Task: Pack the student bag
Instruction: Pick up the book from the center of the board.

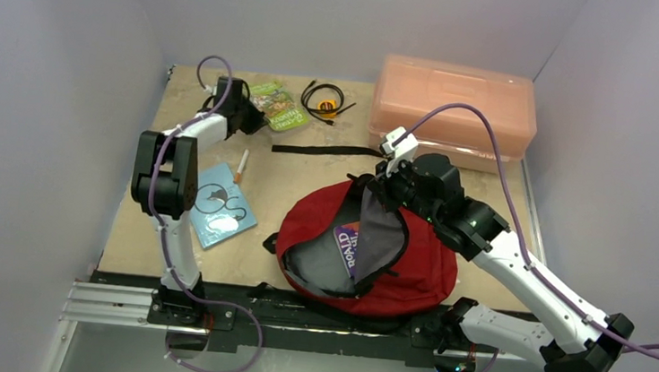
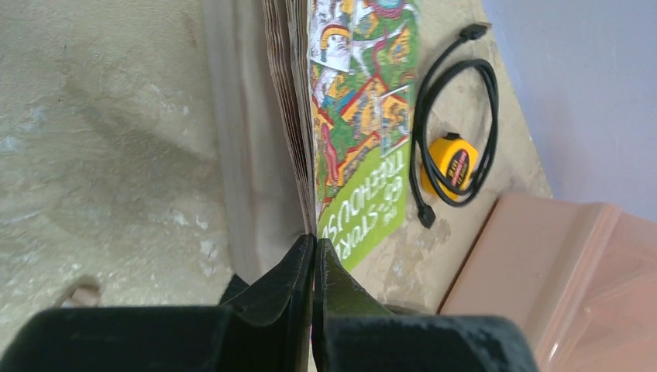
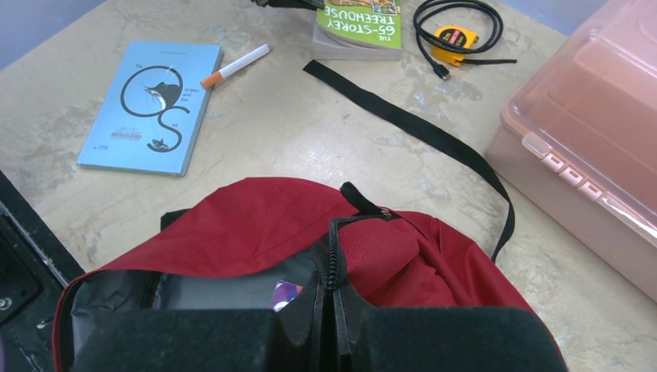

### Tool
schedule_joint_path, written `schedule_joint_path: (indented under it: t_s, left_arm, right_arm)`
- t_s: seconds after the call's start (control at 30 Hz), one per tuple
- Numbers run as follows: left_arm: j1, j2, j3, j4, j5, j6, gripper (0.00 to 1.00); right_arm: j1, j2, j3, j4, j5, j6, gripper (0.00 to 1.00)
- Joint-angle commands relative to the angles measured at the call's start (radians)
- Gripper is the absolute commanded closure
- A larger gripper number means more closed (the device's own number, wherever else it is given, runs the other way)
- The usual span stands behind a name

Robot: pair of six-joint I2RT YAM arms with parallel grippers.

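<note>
Right gripper [image 3: 329, 288]: fingers pressed together on the zipper edge of the bag [image 3: 256, 225], flap lifted, grey lining showing. Bag lies open at near-centre of table [image 1: 142, 251], just ahead of the arm bases, with a purple item [image 1: 345, 240] inside. Left gripper [image 2: 313, 246], far left: fingers pinching edge of green book [image 2: 360, 116]. Cable [image 2: 457, 116] looped over yellow tape measure [image 2: 449, 159], just right of that book. Pink box [image 1: 455, 102] far right. Black strap [image 1: 329, 151] flat between bag and green book. Blue book [image 1: 221, 205] and pen [image 1: 241, 167] left of bag.
</note>
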Motion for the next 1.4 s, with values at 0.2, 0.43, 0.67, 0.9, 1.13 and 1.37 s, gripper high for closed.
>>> schedule_joint_path:
  t_s: [0.2,0.43,0.67,0.9,1.13,1.37]
  left_arm:
    - [0.072,-0.191,0.101,-0.133,0.214,0.075,1.00]
    - [0.118,-0.228,0.098,-0.162,0.325,0.089,1.00]
    - [0.161,-0.269,0.115,-0.209,0.412,0.091,1.00]
    - [0.196,-0.311,0.096,-0.217,0.479,0.075,1.00]
    - [0.230,-0.340,0.047,-0.200,0.521,0.053,1.00]
    - [0.234,-0.354,0.014,-0.165,0.552,0.026,1.00]
  right_arm:
    - [0.002,0.188,0.137,0.049,-0.265,0.236,0.21]
    - [0.003,0.300,0.320,0.144,-0.204,0.430,0.01]
    - [-0.012,0.723,0.627,0.175,-0.162,0.729,0.01]
    - [-0.041,1.039,0.808,0.344,-0.208,0.951,0.01]
    - [-0.065,1.110,0.749,0.486,-0.179,1.099,0.01]
    - [-0.082,1.211,0.762,0.582,-0.241,1.215,0.01]
